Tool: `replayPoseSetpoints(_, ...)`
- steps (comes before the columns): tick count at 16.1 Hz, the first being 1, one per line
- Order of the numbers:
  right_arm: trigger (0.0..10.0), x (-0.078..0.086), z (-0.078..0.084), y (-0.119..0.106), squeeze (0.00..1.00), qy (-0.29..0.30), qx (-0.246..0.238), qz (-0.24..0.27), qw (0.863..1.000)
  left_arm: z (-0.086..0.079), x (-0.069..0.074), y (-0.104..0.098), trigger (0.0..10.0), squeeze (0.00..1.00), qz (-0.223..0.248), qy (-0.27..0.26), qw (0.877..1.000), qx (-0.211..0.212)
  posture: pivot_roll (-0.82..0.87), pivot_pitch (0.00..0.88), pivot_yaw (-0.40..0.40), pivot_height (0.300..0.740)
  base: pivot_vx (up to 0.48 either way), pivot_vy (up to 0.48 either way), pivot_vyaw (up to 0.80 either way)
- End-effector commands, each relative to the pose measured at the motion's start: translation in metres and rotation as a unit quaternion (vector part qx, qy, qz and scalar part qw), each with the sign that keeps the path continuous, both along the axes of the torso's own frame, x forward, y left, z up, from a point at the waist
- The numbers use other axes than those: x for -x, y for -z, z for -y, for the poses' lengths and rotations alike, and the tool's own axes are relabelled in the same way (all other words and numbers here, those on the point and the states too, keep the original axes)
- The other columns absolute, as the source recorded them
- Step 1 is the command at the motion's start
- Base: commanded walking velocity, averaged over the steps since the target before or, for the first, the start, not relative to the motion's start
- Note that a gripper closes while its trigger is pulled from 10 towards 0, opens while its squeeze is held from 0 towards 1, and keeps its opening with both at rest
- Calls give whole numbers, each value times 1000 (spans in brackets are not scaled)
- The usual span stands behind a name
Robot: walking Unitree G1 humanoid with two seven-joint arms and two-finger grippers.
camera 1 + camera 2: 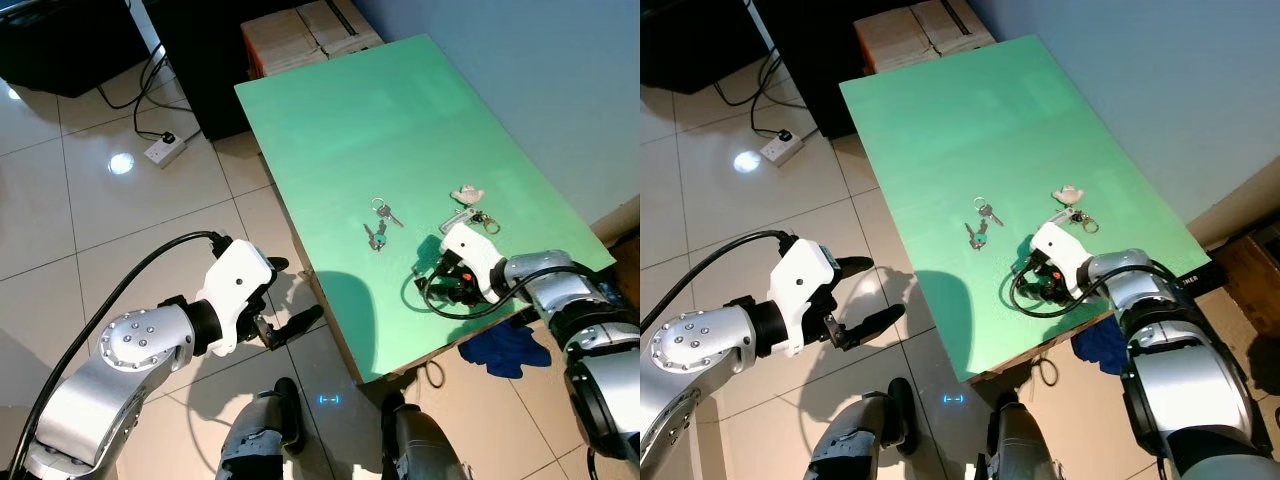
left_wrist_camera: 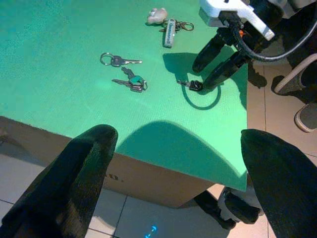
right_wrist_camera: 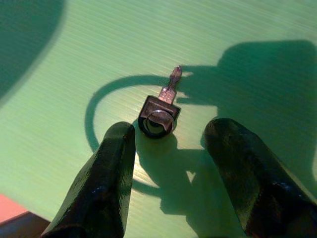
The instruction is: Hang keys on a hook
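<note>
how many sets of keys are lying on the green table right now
4: a silver ring with keys mid-table, a green-capped bunch just below it, a white-tagged bunch by the pale fob, and a small black-headed key between the right hand's open fingers.

The table top (image 1: 400,130) looks matt green with fine ribbed lines, like corrugated plastic board, its cut edge brown like cardboard. The keys (image 2: 124,72) are shiny metal, one with a teal plastic head. The small key (image 3: 161,111) has a dark glossy head and metal shaft. The gripper fingers (image 3: 106,173) are matt black. The floor tiles (image 1: 120,200) are glossy and reflective.
</note>
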State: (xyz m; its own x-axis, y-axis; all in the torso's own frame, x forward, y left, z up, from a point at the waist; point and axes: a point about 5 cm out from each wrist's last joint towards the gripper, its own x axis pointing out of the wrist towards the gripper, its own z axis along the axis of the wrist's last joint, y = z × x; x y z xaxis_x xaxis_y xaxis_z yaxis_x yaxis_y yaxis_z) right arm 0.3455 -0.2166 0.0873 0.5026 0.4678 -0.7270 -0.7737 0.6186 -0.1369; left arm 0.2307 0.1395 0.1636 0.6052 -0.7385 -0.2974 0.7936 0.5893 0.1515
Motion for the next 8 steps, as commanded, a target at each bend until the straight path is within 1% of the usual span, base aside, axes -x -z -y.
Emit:
replayPoseSetpoints(1, 10000, 4, -1, 8, 0, 0, 12, -4, 1000, 0, 4, -2, 10000, 0, 1, 7, 1000, -3, 31, 314, 42, 740, 0, 0, 0)
replayPoseSetpoints(2, 10000, 3, -3, 9, 0, 1, 20, 9, 1000, -1, 4, -2, 10000, 0, 0, 7, 1000, -4, 35, 315, 44, 740, 0, 0, 0)
replayPoseSetpoints(3, 10000, 3, -3, 9, 0, 2, 20, 11, 1000, -1, 4, -2, 10000, 0, 0, 7, 1000, -4, 35, 315, 45, 740, 0, 0, 0)
replayPoseSetpoints(5, 10000, 3, -6, 11, 0, 2, 16, 8, 1000, -3, 4, -2, 10000, 0, -1, 7, 1000, -6, 38, 320, 50, 740, 0, 0, 0)
replayPoseSetpoints(6, 9843, 4, -6, 12, 0, -2, 15, 2, 1000, -4, 3, -2, 10000, 0, -2, 8, 1000, -8, 44, 321, 52, 740, 0, 0, 0)
replayPoseSetpoints(7, 4745, 4, -6, 12, 0, -3, 13, -2, 1000, -3, 3, -3, 10000, 0, -2, 8, 1000, -9, 49, 319, 54, 740, 0, 0, 0)
replayPoseSetpoints(8, 3647, 4, -7, 12, 0, -4, 13, -4, 1000, -3, 3, -3, 10000, 0, -1, 8, 1000, -9, 54, 315, 56, 740, 0, 0, 0)
